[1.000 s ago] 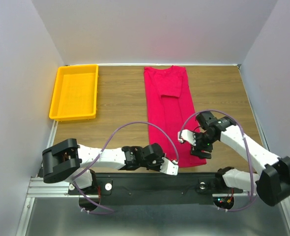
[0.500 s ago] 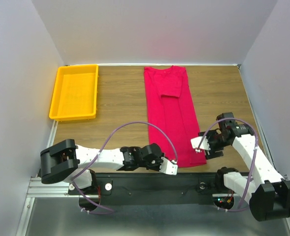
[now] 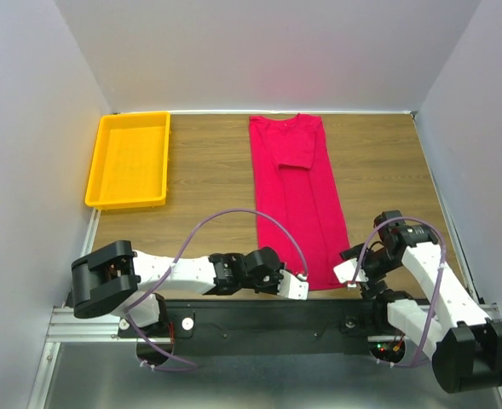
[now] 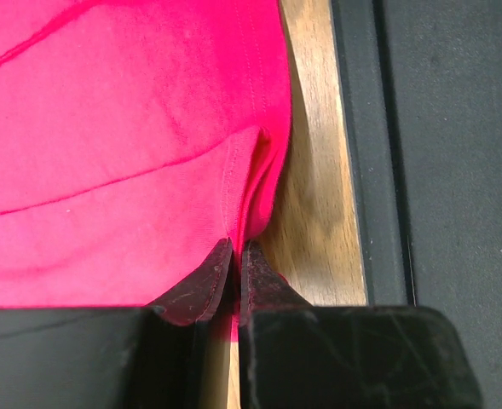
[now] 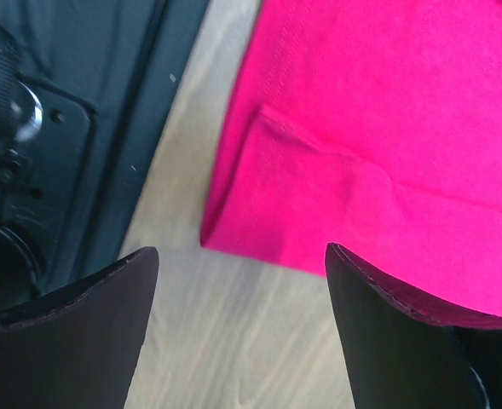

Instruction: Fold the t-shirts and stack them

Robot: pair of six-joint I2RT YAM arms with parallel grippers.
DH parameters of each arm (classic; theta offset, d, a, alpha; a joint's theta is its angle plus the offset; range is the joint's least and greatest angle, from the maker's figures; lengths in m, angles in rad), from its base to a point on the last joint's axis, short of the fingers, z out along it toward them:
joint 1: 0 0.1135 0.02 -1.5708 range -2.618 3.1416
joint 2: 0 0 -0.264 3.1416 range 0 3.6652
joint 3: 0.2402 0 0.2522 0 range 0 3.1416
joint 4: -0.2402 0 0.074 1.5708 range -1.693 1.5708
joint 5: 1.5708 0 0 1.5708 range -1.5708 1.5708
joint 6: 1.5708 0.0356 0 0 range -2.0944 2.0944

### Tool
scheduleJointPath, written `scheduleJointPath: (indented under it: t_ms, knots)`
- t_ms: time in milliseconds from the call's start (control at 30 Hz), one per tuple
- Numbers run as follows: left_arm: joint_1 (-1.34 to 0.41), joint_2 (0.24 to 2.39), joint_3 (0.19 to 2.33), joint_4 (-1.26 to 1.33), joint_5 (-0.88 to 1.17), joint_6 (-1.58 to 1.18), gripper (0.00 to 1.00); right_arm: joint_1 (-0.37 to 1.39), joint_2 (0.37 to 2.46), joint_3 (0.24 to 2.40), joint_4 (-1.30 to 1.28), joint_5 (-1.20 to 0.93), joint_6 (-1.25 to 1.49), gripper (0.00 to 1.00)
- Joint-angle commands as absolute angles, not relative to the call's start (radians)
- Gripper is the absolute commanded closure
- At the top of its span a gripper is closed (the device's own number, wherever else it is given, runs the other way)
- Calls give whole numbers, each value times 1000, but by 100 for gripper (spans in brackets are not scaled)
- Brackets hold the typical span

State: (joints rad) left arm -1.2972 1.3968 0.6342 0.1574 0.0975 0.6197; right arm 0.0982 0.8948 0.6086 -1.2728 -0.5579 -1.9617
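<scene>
Crimson t-shirt (image 3: 297, 196) lies on the table (image 3: 208, 187) as a long strip folded lengthwise, collar far, hem near. No writing legible. The left gripper (image 4: 233, 256) stays nipped on a pucker of the near hem. The right gripper (image 5: 242, 264) gapes wide and empty. A second ago it was over the cloth; now it is drawn back beside the near right corner.

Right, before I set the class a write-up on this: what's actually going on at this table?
Two robot arms are working on a crimson t-shirt, which lies on the table folded lengthwise into a long narrow strip. The left gripper is shut on the shirt's near left corner, pinching up a small ridge of cloth. The right gripper is open by the near right corner and holds nothing. The yellow tray sits at the far left with no shirt in it.
</scene>
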Motion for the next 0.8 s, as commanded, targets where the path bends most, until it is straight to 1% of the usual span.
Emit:
scheduleJointPath:
  t_ms: [0, 267, 467, 533, 600, 767]
  knots:
    - [-1282, 1434, 661, 199, 109, 594, 100, 100, 946, 621, -1342, -618, -2279, 15]
    - [-1253, 1488, 729, 169, 169, 589, 100, 165, 1037, 649, -1312, -623, -2178, 21]
    - [-1253, 1480, 741, 121, 218, 581, 100, 261, 1101, 669, -1275, -614, -2076, 26]
    - [-1253, 1474, 735, 114, 218, 574, 100, 264, 1111, 683, -1278, -621, -2065, 26]
    - [-1253, 1460, 729, 109, 219, 569, 100, 262, 1121, 727, -1266, -632, -1984, 27]
    - [-1253, 1454, 721, 95, 222, 574, 100, 243, 1167, 805, -1259, -589, -1803, 36]
